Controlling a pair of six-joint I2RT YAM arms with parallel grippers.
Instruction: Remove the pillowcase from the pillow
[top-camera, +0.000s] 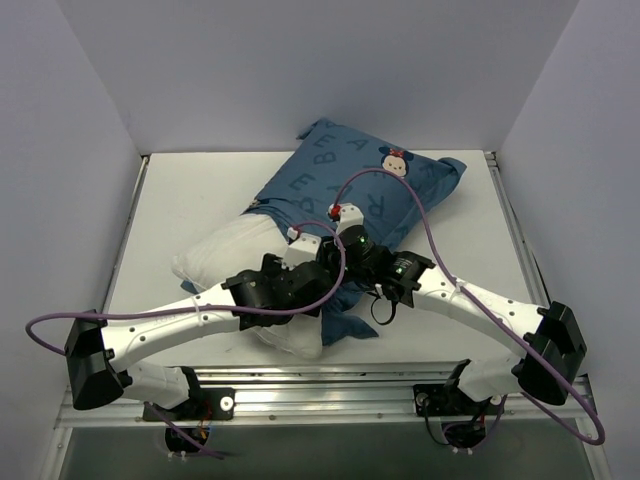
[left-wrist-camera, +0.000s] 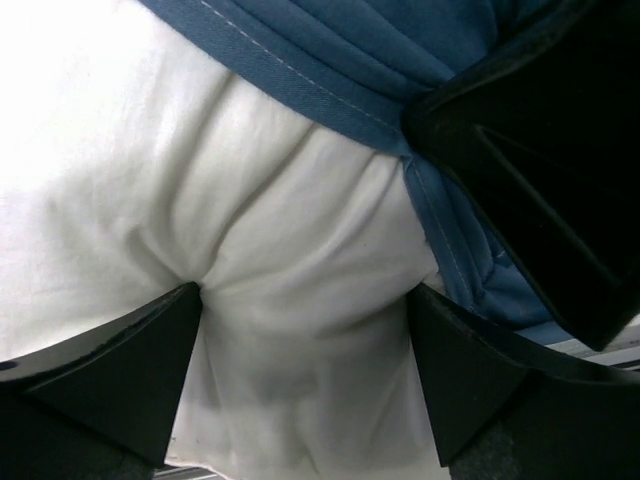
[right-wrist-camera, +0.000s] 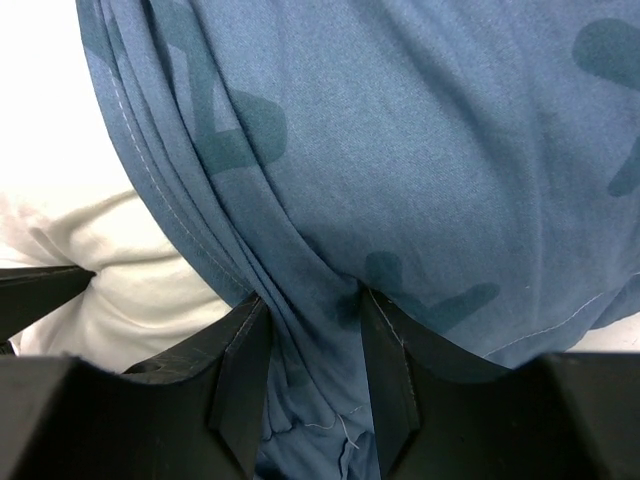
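Left end effector (left-wrist-camera: 305, 305) clamps pillow (left-wrist-camera: 150, 160); right end effector (right-wrist-camera: 312, 335) pinches bunched pillowcase (right-wrist-camera: 430, 150). Anchor left, pull right away w/ steady tension.

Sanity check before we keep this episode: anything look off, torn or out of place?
Nothing looks damaged. The pillowcase is bunched and partly off the pillow, which lies diagonally on the table, as you'd expect mid-task. The left fingers pinch the pillow and the right fingers pinch the pillowcase.
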